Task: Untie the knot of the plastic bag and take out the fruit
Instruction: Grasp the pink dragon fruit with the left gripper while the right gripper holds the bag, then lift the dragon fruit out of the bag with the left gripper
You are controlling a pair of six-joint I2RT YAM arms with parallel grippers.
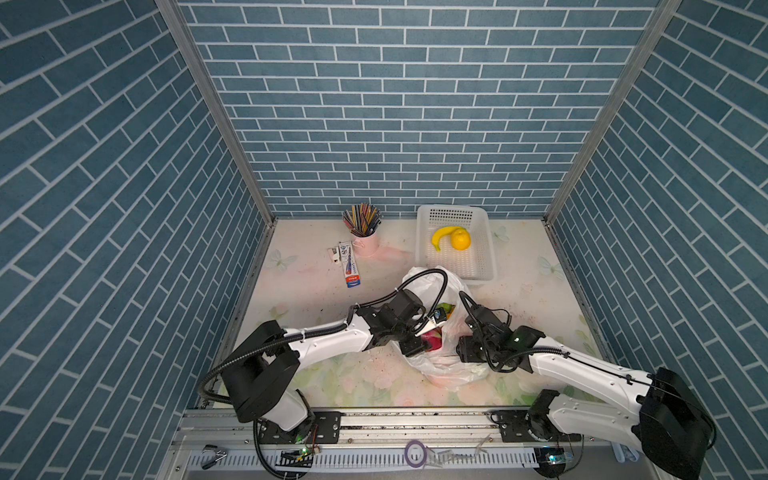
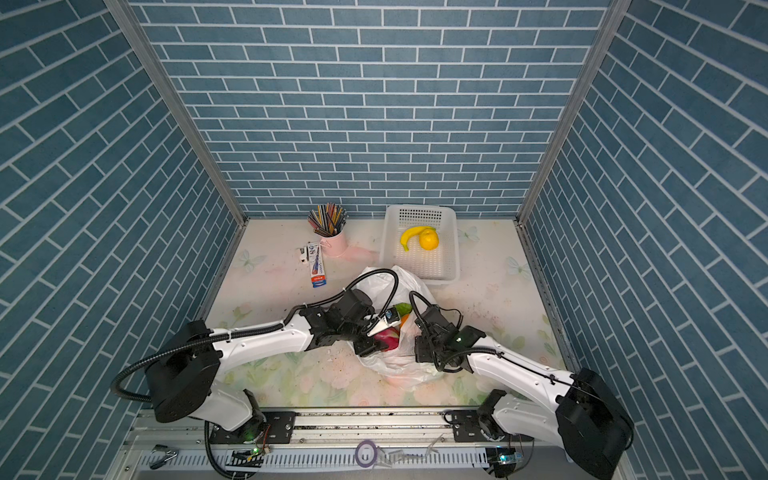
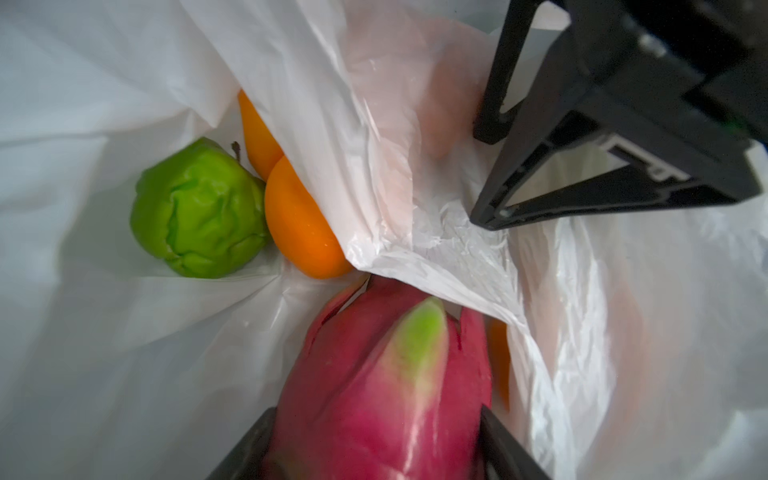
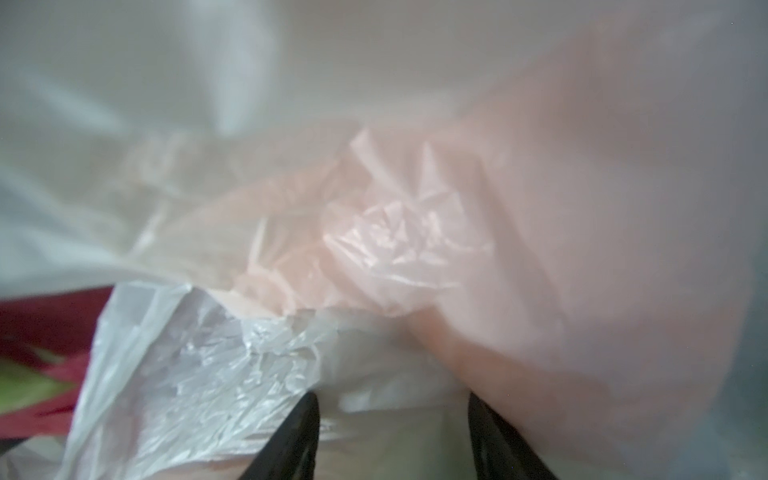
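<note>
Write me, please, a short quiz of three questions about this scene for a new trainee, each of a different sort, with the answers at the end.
1. True or false: the basket holds a banana and nothing else.
2. What sits between the fingers of the left gripper? A) the banana B) the dragon fruit C) the lemon
3. Fill in: the mouth of the bag is ___ (tied / open).

Key
1. False: the lemon lies beside the banana in the basket.
2. B
3. open
</note>
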